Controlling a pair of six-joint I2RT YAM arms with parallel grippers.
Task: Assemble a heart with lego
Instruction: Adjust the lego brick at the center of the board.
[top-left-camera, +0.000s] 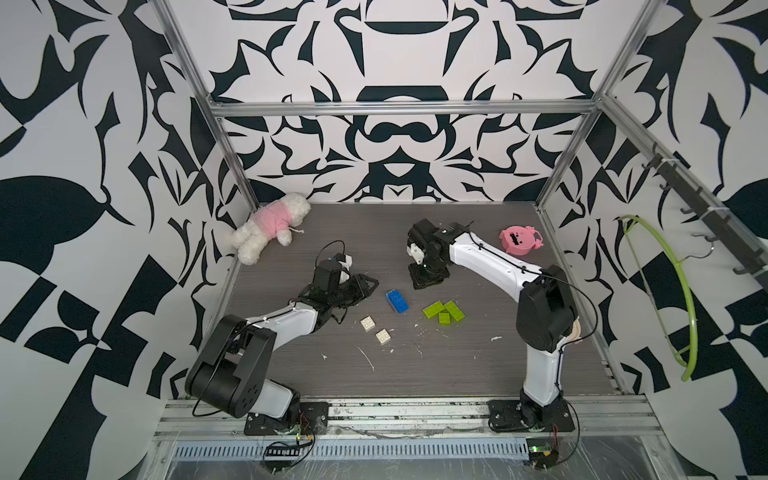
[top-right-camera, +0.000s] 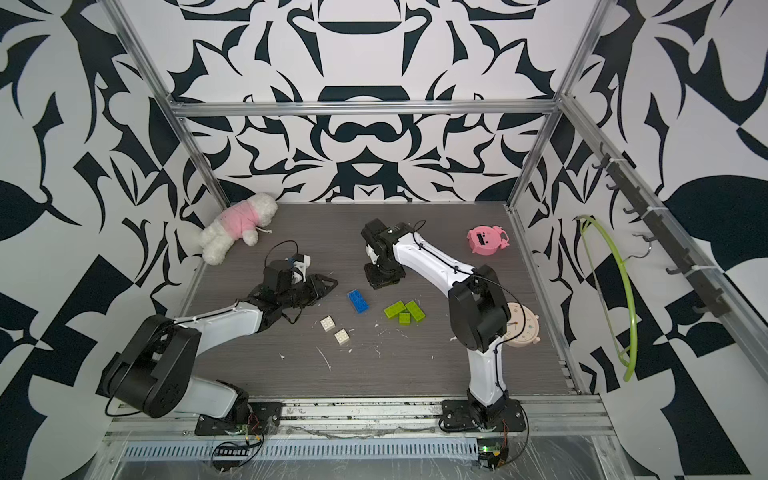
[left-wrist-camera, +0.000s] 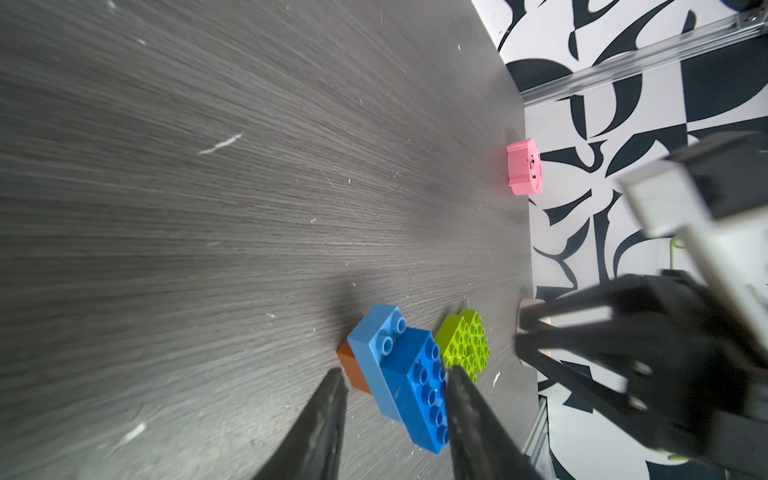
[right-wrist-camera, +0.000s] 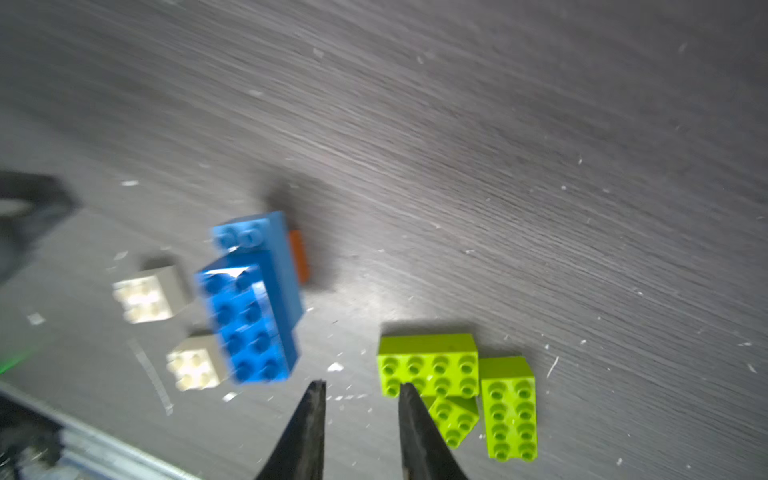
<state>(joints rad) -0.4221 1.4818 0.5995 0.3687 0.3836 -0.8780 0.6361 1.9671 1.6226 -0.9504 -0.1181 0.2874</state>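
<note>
Maybe halfway done: blue bricks (top-left-camera: 397, 301) are stacked on an orange brick (left-wrist-camera: 353, 370) mid-desk (top-left-camera: 457, 374), green bricks (top-left-camera: 444, 311) are bunched just beside, white squares (top-left-camera: 368, 323) are left loose, and the left claw (left-wrist-camera: 395, 382) and right claw (right-wrist-camera: 361, 384) are seen slightly spread, empty.

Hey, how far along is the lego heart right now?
Early on. Done: two blue bricks stacked on an orange brick. In hand: nothing; the left gripper and right gripper stand open and empty. To do: the lime bricks and two white squares lie apart from them.
</note>
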